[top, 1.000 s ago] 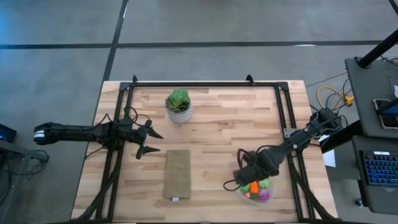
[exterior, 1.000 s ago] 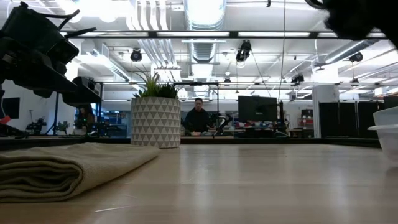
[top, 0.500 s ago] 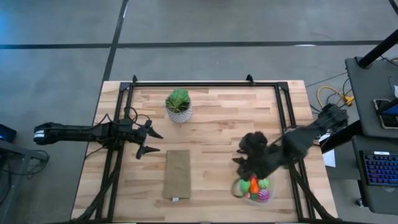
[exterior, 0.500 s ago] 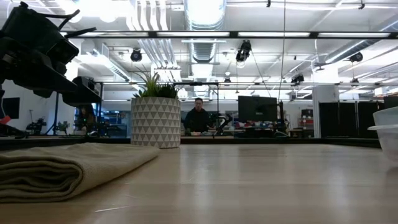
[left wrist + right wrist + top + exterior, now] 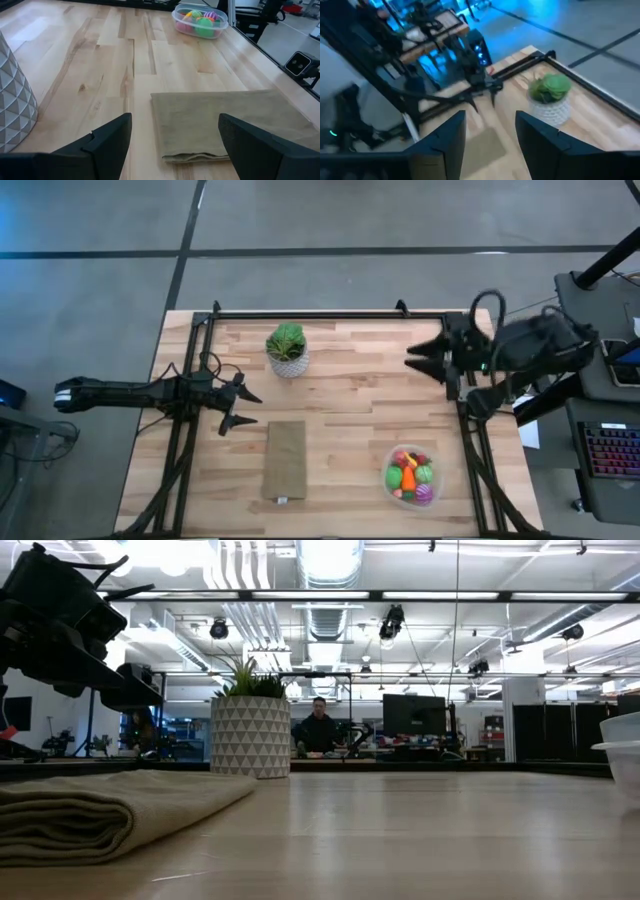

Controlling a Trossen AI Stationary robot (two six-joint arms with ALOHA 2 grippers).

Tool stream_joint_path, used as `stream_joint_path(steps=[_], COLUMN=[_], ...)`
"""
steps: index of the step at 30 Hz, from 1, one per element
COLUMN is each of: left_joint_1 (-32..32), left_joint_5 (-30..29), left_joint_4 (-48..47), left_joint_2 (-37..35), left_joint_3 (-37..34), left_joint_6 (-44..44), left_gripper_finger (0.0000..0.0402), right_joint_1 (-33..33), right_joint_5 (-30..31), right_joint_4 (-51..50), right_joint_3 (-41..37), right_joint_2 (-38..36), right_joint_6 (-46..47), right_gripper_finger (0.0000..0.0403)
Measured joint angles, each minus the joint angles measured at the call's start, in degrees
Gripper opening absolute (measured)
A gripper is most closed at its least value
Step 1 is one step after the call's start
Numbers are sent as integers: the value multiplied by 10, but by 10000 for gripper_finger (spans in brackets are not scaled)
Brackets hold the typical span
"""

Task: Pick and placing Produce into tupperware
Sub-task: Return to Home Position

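Note:
The clear round tupperware (image 5: pixel 413 476) stands near the table's near right corner and holds the produce (image 5: pixel 411 472): red, orange, green and magenta pieces. It also shows far off in the left wrist view (image 5: pixel 199 20). My right gripper (image 5: pixel 427 361) is open and empty, raised by the table's right edge, well away from the tupperware toward the far side. My left gripper (image 5: pixel 242 406) is open and empty near the left edge, beside the folded cloth.
A folded tan cloth (image 5: pixel 285 459) lies near the table's near middle. A green plant in a white patterned pot (image 5: pixel 287 350) stands toward the far edge. Black frame rails run along the table's sides. A person sits at a desk beyond the table (image 5: pixel 318 729).
My right gripper has risen from over the tupperware and swung toward the table's far right, ending high by the right edge. The tupperware with the produce has stayed in place. The left arm has kept still.

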Motion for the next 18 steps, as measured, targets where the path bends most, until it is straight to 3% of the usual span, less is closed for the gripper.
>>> stream_joint_path(steps=[2,5,12,15,18], left_joint_1=[0,0,0,0,0], left_joint_5=[0,0,0,0,0], left_joint_4=[0,0,0,0,0], left_joint_2=[0,0,0,0,0], left_joint_3=[0,0,0,0,0], left_joint_6=[0,0,0,0,0], left_gripper_finger=[283,283,283,283,283], right_joint_1=[3,-2,-78,-114,-136], right_joint_5=[4,-39,-200,-206,-200], right_joint_4=[9,52,342,419,431], right_joint_3=[-30,-116,-350,-418,-477], right_joint_2=[-7,-21,-88,-149,-225], right_joint_6=[-1,19,3,-11,-18], right_gripper_finger=[164,161,157,158,155])
